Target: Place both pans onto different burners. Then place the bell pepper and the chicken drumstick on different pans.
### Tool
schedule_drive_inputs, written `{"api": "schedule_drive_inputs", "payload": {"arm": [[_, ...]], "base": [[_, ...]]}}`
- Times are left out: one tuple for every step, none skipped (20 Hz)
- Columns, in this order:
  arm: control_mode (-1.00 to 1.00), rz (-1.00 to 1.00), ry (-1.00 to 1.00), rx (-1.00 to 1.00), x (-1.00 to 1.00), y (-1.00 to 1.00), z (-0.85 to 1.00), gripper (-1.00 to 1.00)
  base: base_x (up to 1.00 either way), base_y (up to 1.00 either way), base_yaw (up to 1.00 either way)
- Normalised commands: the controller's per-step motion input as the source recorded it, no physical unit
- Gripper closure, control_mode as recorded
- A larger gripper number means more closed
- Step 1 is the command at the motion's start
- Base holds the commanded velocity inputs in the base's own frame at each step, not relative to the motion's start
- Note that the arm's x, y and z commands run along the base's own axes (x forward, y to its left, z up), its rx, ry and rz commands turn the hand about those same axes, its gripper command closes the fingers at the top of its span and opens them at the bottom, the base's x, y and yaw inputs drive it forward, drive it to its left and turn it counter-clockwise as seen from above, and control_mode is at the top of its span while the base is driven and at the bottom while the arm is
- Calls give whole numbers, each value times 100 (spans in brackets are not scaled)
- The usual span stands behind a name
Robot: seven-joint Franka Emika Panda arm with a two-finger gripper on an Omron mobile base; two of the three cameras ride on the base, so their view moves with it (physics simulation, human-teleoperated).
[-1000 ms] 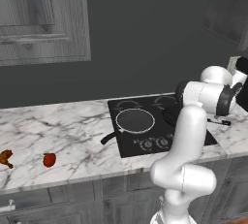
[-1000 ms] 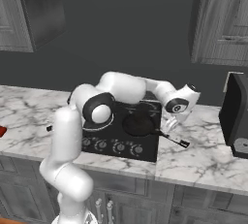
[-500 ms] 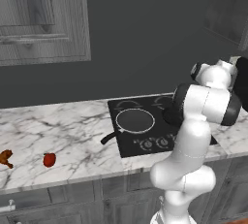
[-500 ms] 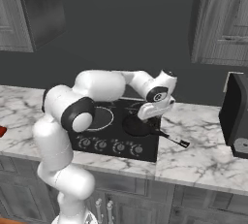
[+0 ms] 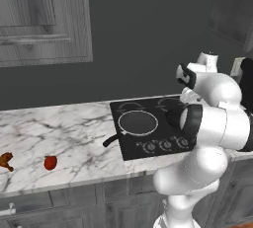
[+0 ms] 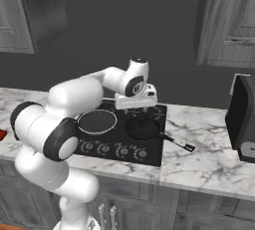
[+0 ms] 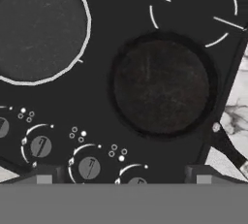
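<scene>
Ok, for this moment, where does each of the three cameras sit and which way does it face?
Left base view: behind the arm's left, facing the flat black glass cooktop, pale-rimmed frying pan, red bell pepper, orange-brown drumstick; white arm at right.
Right base view: behind the arm's right, same cooktop; arm rises lower left, open gripper above the dark frying pan.
Hand view: looking down on both pans and the knobs; finger tips at bottom.
Shared: cooktop, both pans.

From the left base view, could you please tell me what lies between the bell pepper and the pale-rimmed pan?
Bare marble counter, then that pale-rimmed pan's own black handle pointing toward the bell pepper.
</scene>
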Motion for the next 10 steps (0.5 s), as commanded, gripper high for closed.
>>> {"api": "schedule_drive_inputs", "payload": {"arm": [[-100, -30, 0, -11, -6, 76, 44, -100], [-100, -26, 0, -13, 0, 76, 43, -100], [-100, -19, 0, -13, 0, 73, 41, -100], [-100, -11, 1, -12, -6, 69, 38, -100], [-100, -9, 2, -13, -10, 66, 26, -100], [-100, -8, 5, -10, -14, 64, 31, -100], [-100, -7, 7, -7, -18, 63, 34, -100], [-100, -5, 7, -5, -16, 58, 36, -100], [-100, -5, 7, -1, -19, 54, 41, -100], [-100, -6, 8, 0, -12, 51, 52, -100]], "base": [[0, 0, 0], [0, 0, 0], [0, 0, 0], [0, 0, 0], [0, 0, 0], [0, 0, 0], [0, 0, 0], [0, 0, 0], [0, 0, 0], [0, 0, 0]]}}
